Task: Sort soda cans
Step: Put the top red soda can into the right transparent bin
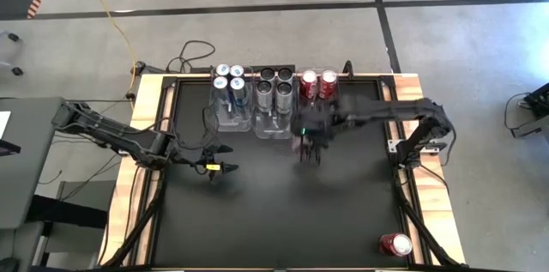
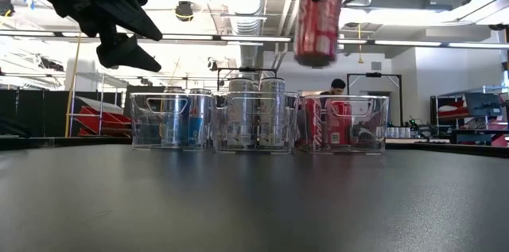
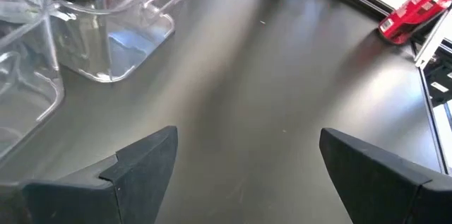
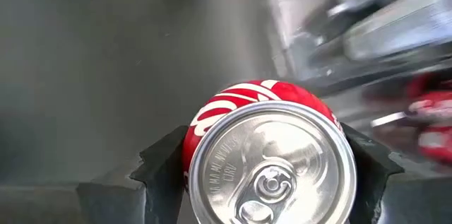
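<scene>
My right gripper (image 1: 307,145) hangs over the table's middle, shut on a red soda can (image 2: 318,21) that is high above the tabletop. Its silver top (image 4: 272,174) fills the right wrist view. At the far edge stand three clear bins: several blue-silver cans (image 1: 230,79) in the left one, several silver-grey cans (image 1: 274,83) in the middle one, two red cans (image 1: 318,81) in the right one. Another red can (image 1: 395,244) stands upright at the near right. My left gripper (image 1: 225,169) waits open at the left, above the table. My right gripper pinches the red can's side wall (image 4: 194,139) just under the top rim, one finger (image 4: 159,171) on each opposite side. The fingers come from above, pointing steeply down. The can hangs nearly upright below them, top up, lifted clear of the table.
The three bins (image 2: 342,125) stand side by side along the far edge. The dark tabletop (image 1: 257,220) stretches bare between them and the near edge. A person shows in the room behind the table (image 2: 338,87).
</scene>
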